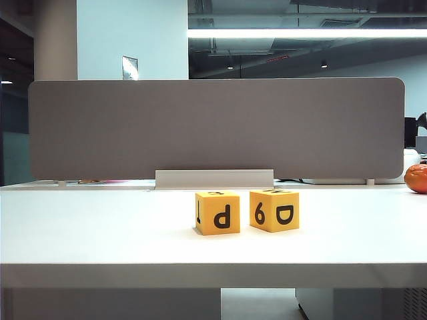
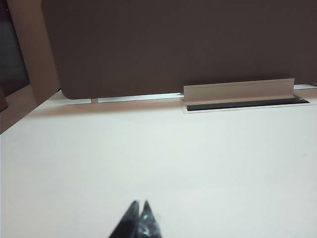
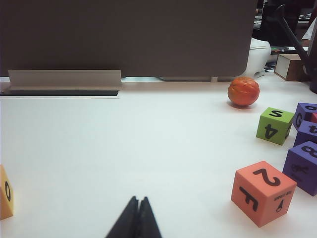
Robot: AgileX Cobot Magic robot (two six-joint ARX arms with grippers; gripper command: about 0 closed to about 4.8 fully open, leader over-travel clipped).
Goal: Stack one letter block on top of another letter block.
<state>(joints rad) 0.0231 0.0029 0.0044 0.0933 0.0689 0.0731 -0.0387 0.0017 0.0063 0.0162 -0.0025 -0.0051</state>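
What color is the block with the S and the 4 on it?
Green, with black characters. The S-and-4 block shows best in the right wrist view, near the orange round thing.

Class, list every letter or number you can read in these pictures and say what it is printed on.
"P": front of the left yellow block; its side mark looks like a turned "T".
"6" and "D": right yellow block.
"S" and "4": green block.
"2" and "F": orange block.
"8": purple block.
The yellow blocks' top marks and the other purple blocks' characters are too cut off to read.

office: grey desk divider (image 1: 213, 127), white desk (image 1: 100, 233), ceiling strip light (image 1: 307, 33).
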